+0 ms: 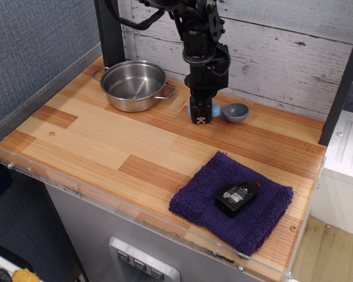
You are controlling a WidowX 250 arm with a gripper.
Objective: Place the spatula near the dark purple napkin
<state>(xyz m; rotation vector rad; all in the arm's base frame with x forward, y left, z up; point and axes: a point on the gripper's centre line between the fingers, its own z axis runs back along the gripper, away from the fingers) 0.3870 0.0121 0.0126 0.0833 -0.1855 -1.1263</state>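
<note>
The spatula (232, 111) lies near the back of the wooden table, its grey bowl-shaped head to the right and its light blue handle pointing left. My gripper (201, 115) points straight down over the handle, with the fingers on either side of it, shut on the handle. The blue shows on both sides of the fingers. The spatula still rests on the table. The dark purple napkin (206, 200) lies at the front right of the table, well in front of the gripper.
A steel pot (133, 85) stands at the back left, close to the gripper. A small black bottle with a red cap (237, 197) lies on the napkin. A clear plastic rim (106, 197) runs along the table's front edge. A plank wall stands behind.
</note>
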